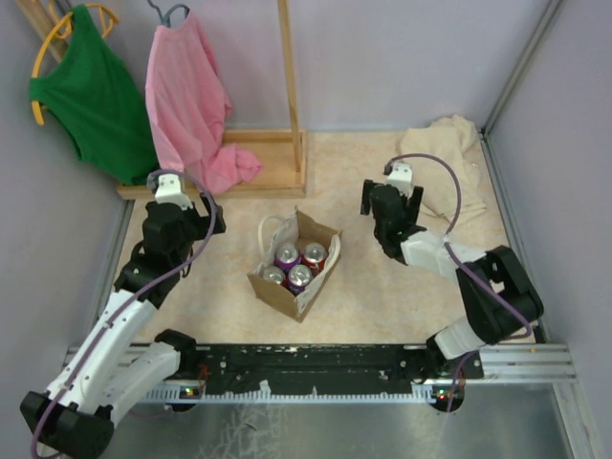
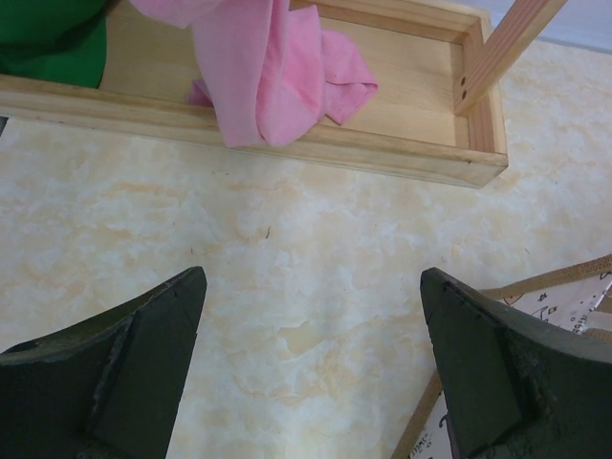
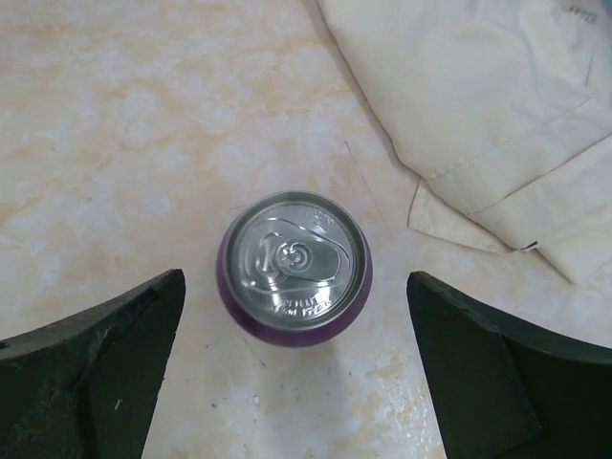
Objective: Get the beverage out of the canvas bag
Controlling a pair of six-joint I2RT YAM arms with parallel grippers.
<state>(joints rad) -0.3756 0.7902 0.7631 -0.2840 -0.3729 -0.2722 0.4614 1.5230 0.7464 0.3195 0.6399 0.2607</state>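
Note:
The canvas bag (image 1: pixel 279 295) stands open at the table's middle, tan-brown with a pale loop handle, and holds several cans, purple (image 1: pixel 287 256) and red (image 1: pixel 314 253). Its edge shows at the lower right of the left wrist view (image 2: pixel 564 287). One purple can (image 3: pixel 295 263) stands upright on the table outside the bag, straight below my right gripper (image 3: pixel 295 287), which is open with the jaws wide apart and clear of the can. In the top view the right gripper (image 1: pixel 390 234) hides this can. My left gripper (image 2: pixel 313 287) is open and empty over bare table, left of the bag (image 1: pixel 191 229).
A wooden rack base (image 1: pixel 258 158) with a pink garment (image 1: pixel 191 96) and a green garment (image 1: pixel 91 91) stands at the back left. A beige cloth (image 1: pixel 449 163) lies crumpled at the back right, close to the lone can (image 3: pixel 497 105). Grey walls close in both sides.

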